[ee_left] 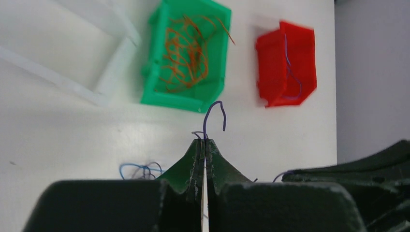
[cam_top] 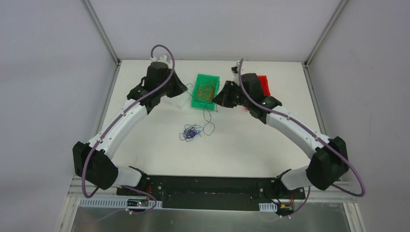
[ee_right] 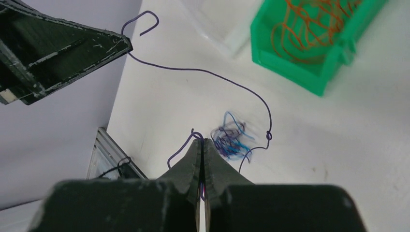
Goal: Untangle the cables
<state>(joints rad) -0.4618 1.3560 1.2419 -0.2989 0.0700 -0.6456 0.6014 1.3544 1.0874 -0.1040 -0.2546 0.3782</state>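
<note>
Both grippers are raised over the table's far middle, each shut on an end of one dark purple cable (ee_right: 217,76). My left gripper (ee_left: 204,140) pinches it with a hooked end (ee_left: 215,112) sticking out above the tips. My right gripper (ee_right: 202,140) pinches the other end. The cable sags between them with a small knot (ee_right: 269,136) and hangs to the table (cam_top: 209,120). A small blue and purple tangle (cam_top: 192,133) lies below on the table and shows blurred in the right wrist view (ee_right: 231,137). In the top view the left gripper (cam_top: 186,92) and right gripper (cam_top: 215,100) sit close together.
A green bin (cam_top: 198,79) holding orange-red cables (ee_left: 186,50) stands at the back middle. A red bin (ee_left: 270,92) with one blue-purple cable (ee_left: 290,72) stands to its right. A white frame-like piece (ee_left: 72,82) lies left of the green bin.
</note>
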